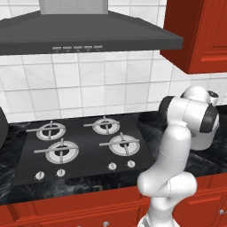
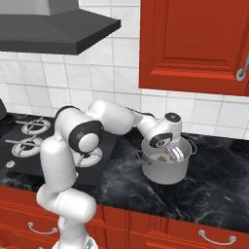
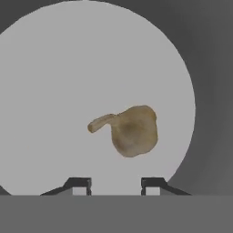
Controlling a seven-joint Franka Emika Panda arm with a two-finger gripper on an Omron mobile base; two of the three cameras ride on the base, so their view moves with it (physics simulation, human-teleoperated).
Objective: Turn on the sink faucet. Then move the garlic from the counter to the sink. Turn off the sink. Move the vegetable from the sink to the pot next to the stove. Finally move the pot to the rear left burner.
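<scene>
The garlic (image 3: 134,131) lies on the bottom of the pot (image 2: 165,170). The gripper (image 3: 116,184) hangs just above it, inside the pot. Its fingers (image 3: 79,184) stand a little apart and hold nothing. So the garlic step looks done. The pot sits on the counter (image 2: 219,189), right of the stove (image 1: 84,146). One job looks left: lift the pot onto the rear left burner (image 1: 50,130). That burner has nothing on it.
</scene>
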